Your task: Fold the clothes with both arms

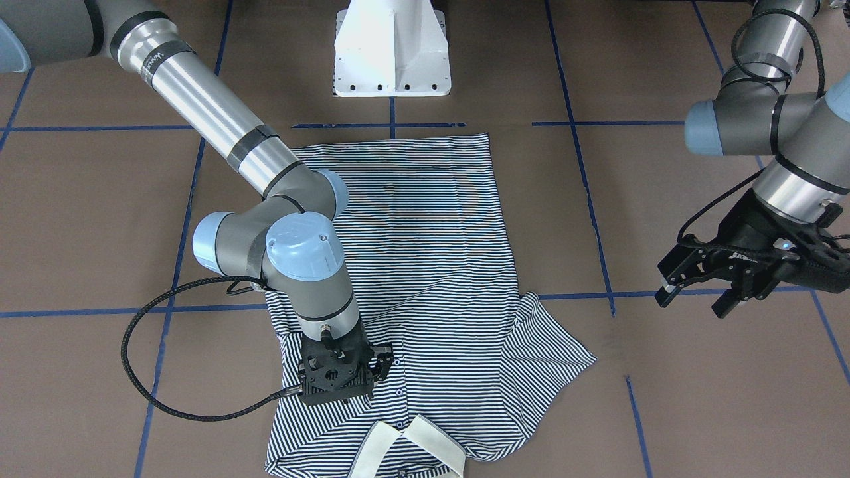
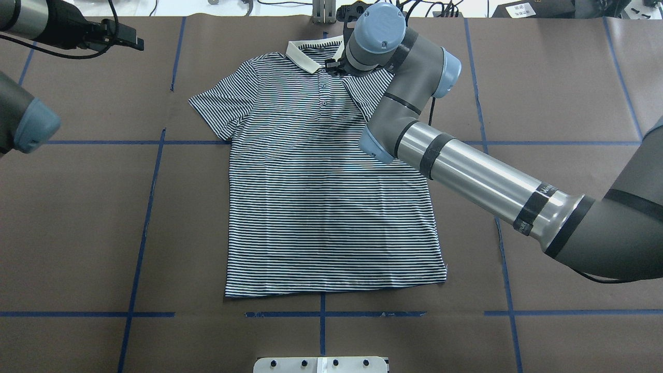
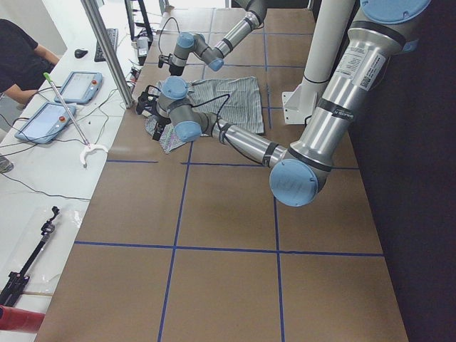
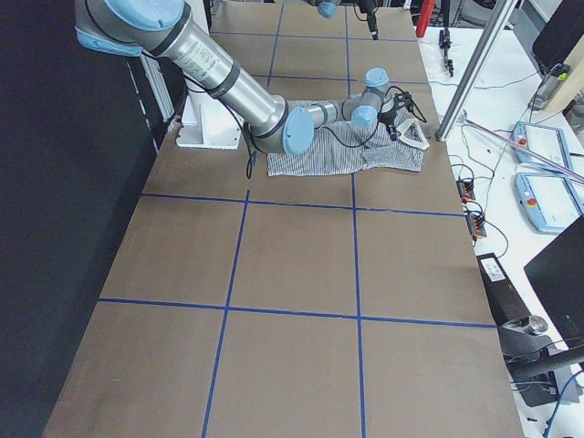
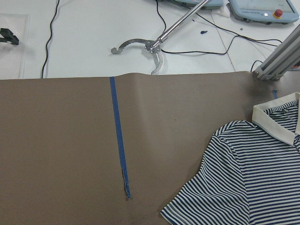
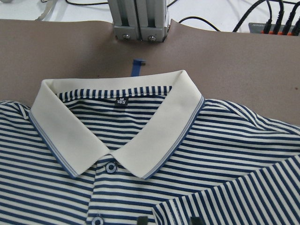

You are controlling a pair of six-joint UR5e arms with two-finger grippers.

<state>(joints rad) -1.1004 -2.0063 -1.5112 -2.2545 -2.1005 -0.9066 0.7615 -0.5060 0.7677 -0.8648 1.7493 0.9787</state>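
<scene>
The soft, light polo shirt [image 2: 321, 207] should drape and slip; pinch hem [image 2: 331, 288] corners at 6 o'clock. The left hand [image 1: 694, 300] hangs open and empty. The right hand [image 1: 337, 380] has its tips apart on the sleeve [image 6: 229, 201].

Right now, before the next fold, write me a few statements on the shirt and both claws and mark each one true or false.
1. The polo shirt lies front up, its collar on the far side from the robot's base. True.
2. The left claw is shut on a sleeve. False: it is open and empty, over the table beside the shirt.
3. The right claw is over the shirt, near the collar. True.
4. Both sleeves lie spread out. False: the sleeve on the robot's left is spread out, but the other sleeve is folded in over the chest.
</scene>
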